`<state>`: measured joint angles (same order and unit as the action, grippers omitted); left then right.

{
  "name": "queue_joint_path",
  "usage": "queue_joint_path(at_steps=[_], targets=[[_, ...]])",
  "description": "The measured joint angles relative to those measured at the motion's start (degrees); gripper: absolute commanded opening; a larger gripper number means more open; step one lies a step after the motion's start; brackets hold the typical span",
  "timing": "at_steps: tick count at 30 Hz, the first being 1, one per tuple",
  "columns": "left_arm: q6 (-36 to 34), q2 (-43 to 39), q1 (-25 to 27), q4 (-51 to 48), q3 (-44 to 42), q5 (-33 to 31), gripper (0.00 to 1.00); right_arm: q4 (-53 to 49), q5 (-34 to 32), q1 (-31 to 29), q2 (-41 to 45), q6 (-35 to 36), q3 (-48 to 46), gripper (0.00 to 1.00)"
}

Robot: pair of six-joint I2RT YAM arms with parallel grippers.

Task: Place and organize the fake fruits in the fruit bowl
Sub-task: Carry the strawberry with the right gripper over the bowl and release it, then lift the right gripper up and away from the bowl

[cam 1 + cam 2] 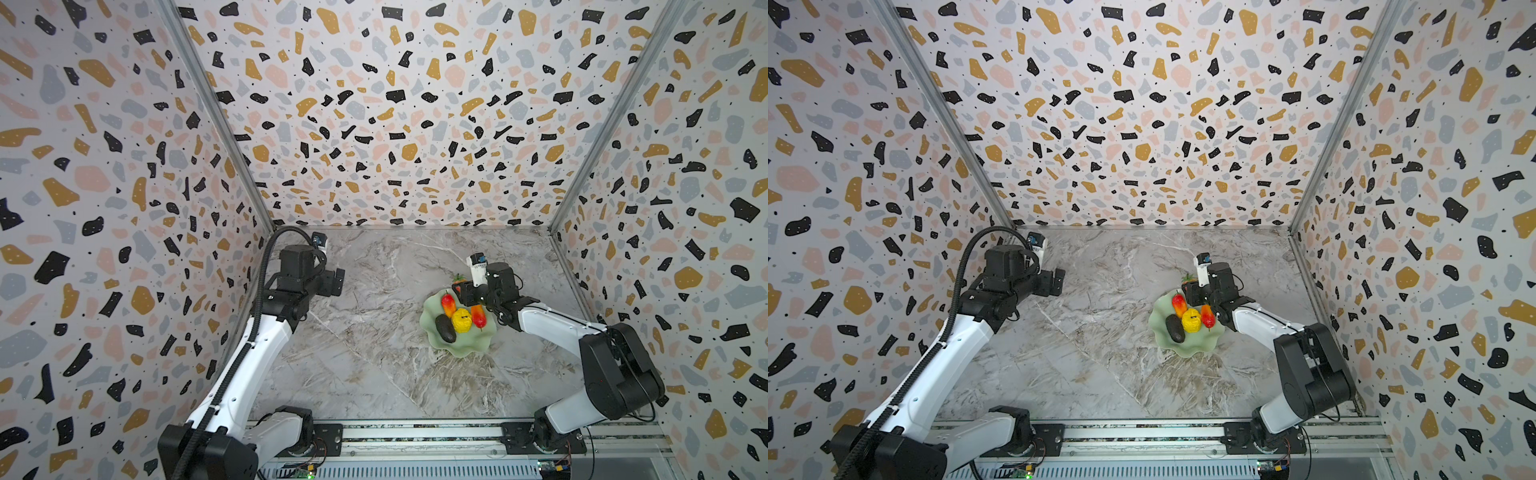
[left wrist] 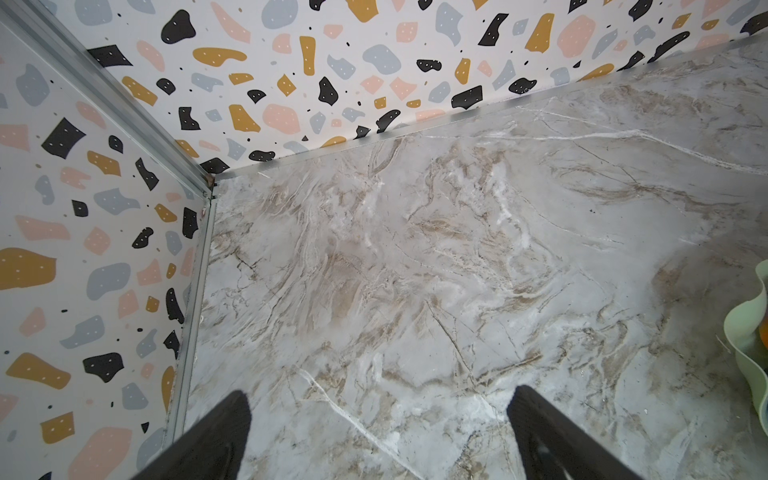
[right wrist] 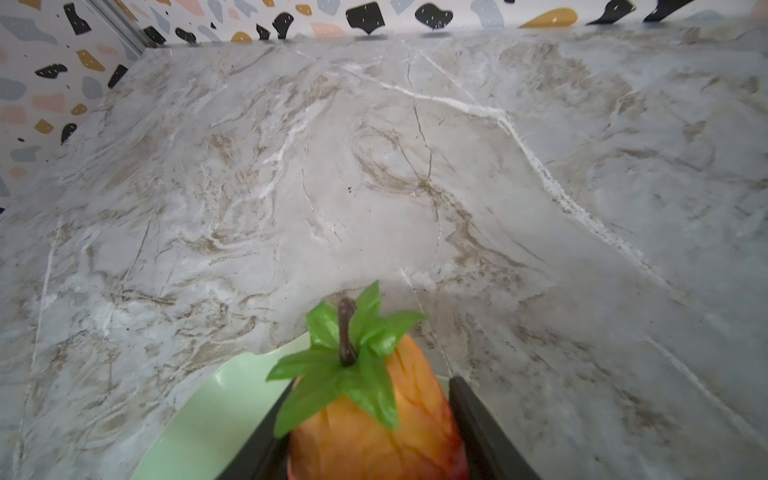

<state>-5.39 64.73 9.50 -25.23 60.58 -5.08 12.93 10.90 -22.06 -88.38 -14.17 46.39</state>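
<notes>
Pale green bowl [image 1: 465, 353] sits on the marble desk [image 1: 374, 374]. Inside lie a yellow fruit [image 1: 461, 320], a dark fruit [image 1: 445, 328] and two red-orange fruits [image 1: 448, 304]. The right hand [image 3: 370, 386] pinches the strawberry [image 3: 374, 432] above the bowl's far edge. The left hand [image 2: 380, 392] is spread wide over bare desk.

Four fruits [image 1: 461, 320] in bowl [image 1: 469, 352], strawberry [image 3: 374, 436] at rim
</notes>
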Motion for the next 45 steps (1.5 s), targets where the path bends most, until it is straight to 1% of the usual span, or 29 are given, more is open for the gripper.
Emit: queue_joint_path(at_steps=[3, 5, 6, 8, 10, 16, 23, 27, 34, 45], targets=[[0.0, 0.0, 0.0, 0.0, 0.0, 0.0, 0.99, 0.8, 0.5, 0.0, -1.4, -0.5, 0.0, 0.6], [0.0, 0.0, 0.0, 0.0, 0.0, 0.0, 1.0, 0.9, 0.7, 0.0, -1.8, -0.8, 0.0, 0.72], [0.0, 0.0, 0.0, 0.0, 0.0, 0.0, 0.99, 1.0, 0.8, 0.0, -1.8, -0.7, 0.0, 0.76], [0.0, 0.2, 0.0, 0.0, 0.0, 0.0, 1.0, 1.4, 0.9, 0.0, -1.7, -0.7, -0.2, 0.82], [0.0, 0.4, 0.0, 0.0, 0.0, 0.0, 1.0, 1.7, 0.8, 0.0, -1.4, -0.6, -0.6, 0.85], [0.0, 0.8, 0.0, 0.0, 0.0, 0.1, 1.0, 0.2, -0.6, 0.0, 2.3, 0.6, -1.2, 0.87], [0.0, 0.8, 0.0, 0.0, 0.0, 0.1, 1.0, -3.3, -3.1, 0.0, 11.7, 2.4, -1.7, 0.88], [0.0, 0.8, 0.0, 0.0, 0.0, 0.1, 0.99, -3.3, -4.2, 0.0, 16.9, 1.9, -5.5, 0.88], [0.0, 0.8, 0.0, 0.0, 0.0, 0.1, 1.0, -2.6, -2.1, 0.0, 22.1, -2.9, -16.5, 0.88], [0.0, 0.7, 0.0, -0.1, 0.0, 0.2, 1.0, -1.7, 2.1, 0.0, 23.2, -6.6, -18.3, 0.87]])
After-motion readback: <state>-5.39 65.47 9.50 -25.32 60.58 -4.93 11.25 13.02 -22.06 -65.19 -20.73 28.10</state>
